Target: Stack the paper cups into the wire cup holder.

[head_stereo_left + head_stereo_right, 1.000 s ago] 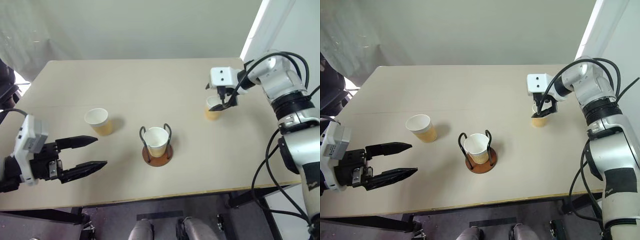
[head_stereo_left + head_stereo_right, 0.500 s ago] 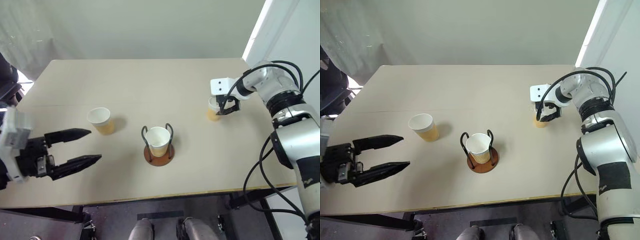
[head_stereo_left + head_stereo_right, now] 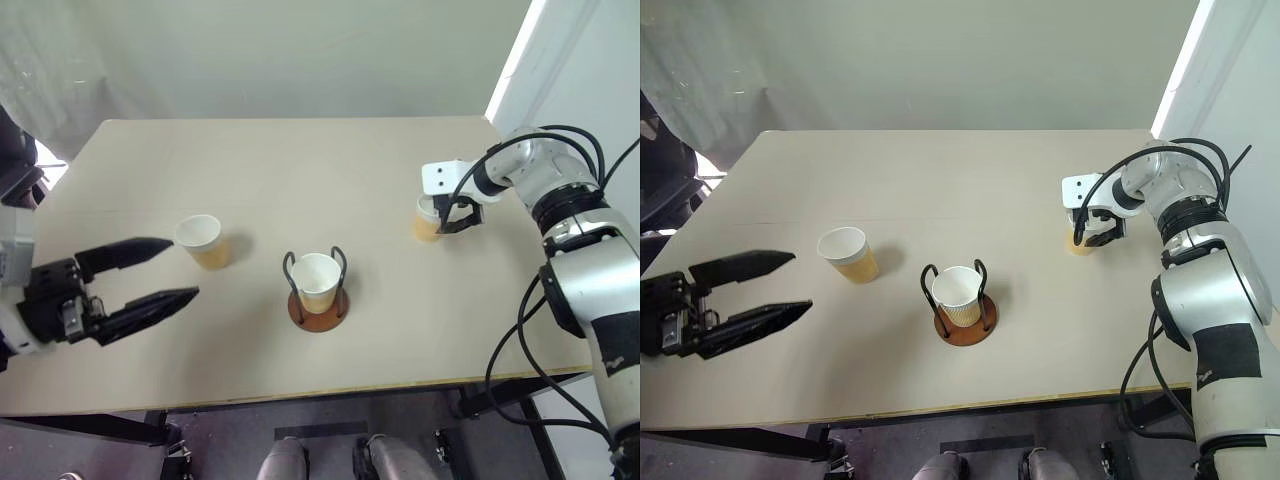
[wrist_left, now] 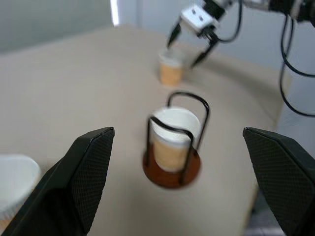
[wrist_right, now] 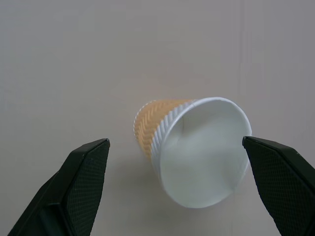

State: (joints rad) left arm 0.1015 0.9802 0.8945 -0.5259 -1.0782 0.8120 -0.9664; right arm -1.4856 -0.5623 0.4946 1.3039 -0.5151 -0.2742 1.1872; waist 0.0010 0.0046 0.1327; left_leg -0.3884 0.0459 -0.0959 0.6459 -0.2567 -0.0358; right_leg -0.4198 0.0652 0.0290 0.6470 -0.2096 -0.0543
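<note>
Tan cup (image 3: pixel 427 222) | right tool (image 3: pixel 449 213) open around it; untouched

You will find no legible text, label, brand, number or sign anywhere here. The paper cups (image 3: pixel 198 241) carry only a plain herringbone pattern on their tan walls, and the wire cup holder (image 3: pixel 315 290) and table (image 3: pixel 300 170) bear no markings.

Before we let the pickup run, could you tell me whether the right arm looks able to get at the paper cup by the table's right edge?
Probably yes: the right pincer is open, hanging just above that upright paper cup, with bare table around it and nothing between.
</note>
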